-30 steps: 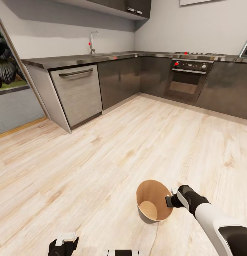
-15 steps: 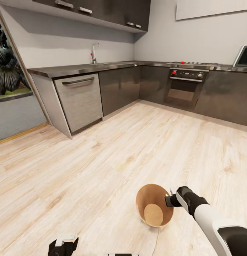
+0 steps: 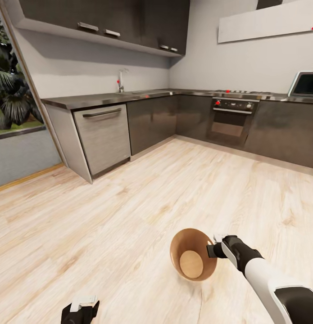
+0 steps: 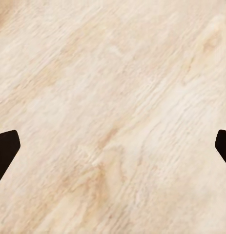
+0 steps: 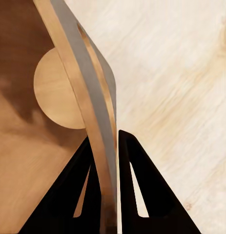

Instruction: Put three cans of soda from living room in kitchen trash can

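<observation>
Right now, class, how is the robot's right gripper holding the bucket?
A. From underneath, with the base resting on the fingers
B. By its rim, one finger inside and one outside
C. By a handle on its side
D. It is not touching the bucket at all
B: in the right wrist view the right gripper pinches the wall of the bucket, one finger inside, one outside.

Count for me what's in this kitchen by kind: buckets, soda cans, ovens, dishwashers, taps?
Buckets: 1, the bin, its rim pinched by the right gripper
Soda cans: 0 in sight, and the bin's inside is bare
Ovens: 1
Dishwashers: 1
Taps: 1
Total: 4
</observation>
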Controlling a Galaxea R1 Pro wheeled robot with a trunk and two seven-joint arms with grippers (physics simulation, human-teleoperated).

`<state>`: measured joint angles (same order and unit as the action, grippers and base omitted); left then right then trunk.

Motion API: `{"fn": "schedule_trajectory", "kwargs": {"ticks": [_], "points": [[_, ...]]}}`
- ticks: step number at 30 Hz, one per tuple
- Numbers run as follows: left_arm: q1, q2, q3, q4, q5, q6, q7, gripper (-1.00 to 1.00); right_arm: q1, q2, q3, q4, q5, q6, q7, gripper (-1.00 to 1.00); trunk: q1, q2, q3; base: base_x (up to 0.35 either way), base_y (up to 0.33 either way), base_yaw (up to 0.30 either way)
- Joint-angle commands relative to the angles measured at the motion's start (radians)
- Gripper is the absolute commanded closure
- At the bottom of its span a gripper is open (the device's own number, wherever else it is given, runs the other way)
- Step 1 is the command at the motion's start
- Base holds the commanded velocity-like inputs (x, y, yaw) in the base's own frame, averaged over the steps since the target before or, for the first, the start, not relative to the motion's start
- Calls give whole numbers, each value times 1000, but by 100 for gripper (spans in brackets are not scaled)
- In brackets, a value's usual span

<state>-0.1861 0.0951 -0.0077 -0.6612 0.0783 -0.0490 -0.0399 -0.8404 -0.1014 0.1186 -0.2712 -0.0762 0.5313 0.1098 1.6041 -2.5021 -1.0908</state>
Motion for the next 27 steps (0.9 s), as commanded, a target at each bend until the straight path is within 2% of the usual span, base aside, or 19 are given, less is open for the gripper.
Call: {"fn": "schedule_trajectory", "kwargs": {"ticks": [1,4,9,16,27], "points": [[0,0,0,0,0,0,0,-100,0,1,-5,-2,-10,0,7,100,0,0,4,0,0,0],[-1,0,0,0,1,1,0,-100,0,4,-5,-7,-10,-11,7,100,-2,1,16,0,0,0],[-1,1,1,0,2,2,0,-100,0,13,-5,-8,-10,-93,7,100,-4,2,35,0,0,0],[-1,1,5,0,2,5,0,-100,0,24,-4,-8,-9,-121,8,100,-31,51,57,0,0,0],[-2,2,6,1,1,-2,0,-100,0,35,-3,-9,-8,-126,13,100,-73,128,91,0,0,0]]}}
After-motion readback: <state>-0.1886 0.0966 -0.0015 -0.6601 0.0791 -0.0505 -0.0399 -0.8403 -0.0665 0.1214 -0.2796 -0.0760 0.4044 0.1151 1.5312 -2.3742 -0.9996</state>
